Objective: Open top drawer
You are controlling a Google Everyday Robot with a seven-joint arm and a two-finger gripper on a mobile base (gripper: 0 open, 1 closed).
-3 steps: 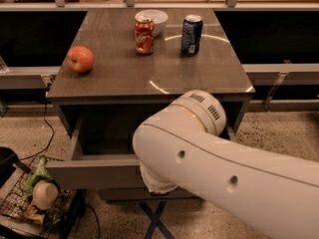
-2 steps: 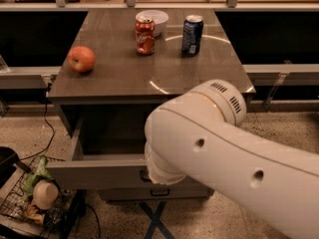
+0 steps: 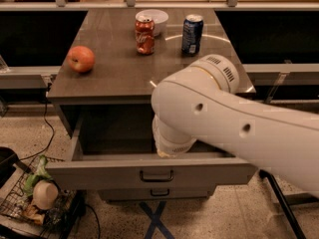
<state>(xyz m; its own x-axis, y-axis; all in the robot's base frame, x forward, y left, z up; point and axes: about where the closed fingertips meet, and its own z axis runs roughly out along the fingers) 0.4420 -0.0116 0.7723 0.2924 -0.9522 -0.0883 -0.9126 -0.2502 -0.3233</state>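
Top drawer (image 3: 99, 176) stands pulled well out from under the table (image 3: 114, 78), directly below the tool, with its handle (image 3: 156, 176) just beneath and nearer the camera. The tool is hidden behind the wrist of the arm (image 3: 239, 128), so I cannot tell whether it is apart or together. Since a second ago the arm has lifted, uncovering the handle, while the top drawer has stayed put, so the opening looks finished.
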